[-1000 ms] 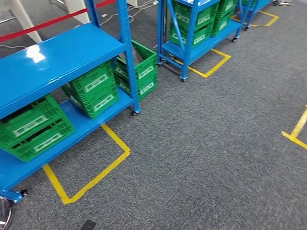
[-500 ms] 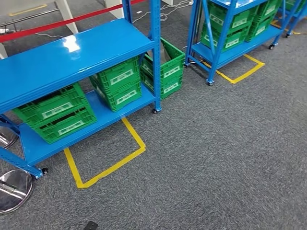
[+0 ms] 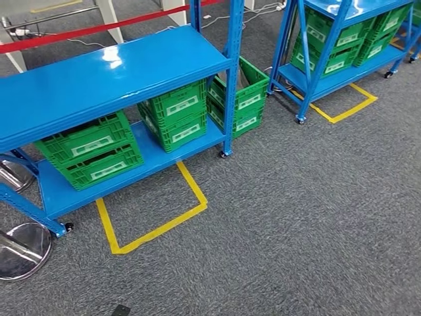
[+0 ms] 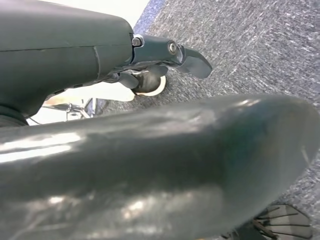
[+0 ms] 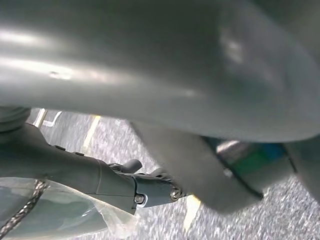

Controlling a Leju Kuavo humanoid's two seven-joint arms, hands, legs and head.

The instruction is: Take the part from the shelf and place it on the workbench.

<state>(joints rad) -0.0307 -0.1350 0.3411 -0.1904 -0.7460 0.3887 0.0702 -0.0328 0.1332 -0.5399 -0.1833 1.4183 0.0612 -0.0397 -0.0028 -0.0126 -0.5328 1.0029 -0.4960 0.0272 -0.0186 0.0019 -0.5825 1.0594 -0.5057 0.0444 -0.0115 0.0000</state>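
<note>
shelf (image 3: 114,72): blue metal, two tiers, on castors, left and far | top tier glossy and bare | green crates (image 3: 173,113) on lower tier | part: cannot tell | right wrist: clear plastic bag (image 5: 56,210) under robot hand (image 5: 113,182)

Yellow floor tape (image 3: 154,217); red barrier tape (image 3: 89,29); grey carpet (image 3: 308,224)

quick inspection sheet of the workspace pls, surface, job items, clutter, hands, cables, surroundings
surface: grey carpet floor with yellow tape outline; no workbench seen
job's things: near blue shelf, top board bare; green crates on its lower board; part itself cannot be made out
clutter: clear plastic bag with a braided cord against it, beside the right hand
hands: left hand and right hand very close to their cameras, grip cannot be told
cables: white cables on the floor behind the shelf
surroundings: second blue shelf with crates, red barrier strip, round metal base
</note>
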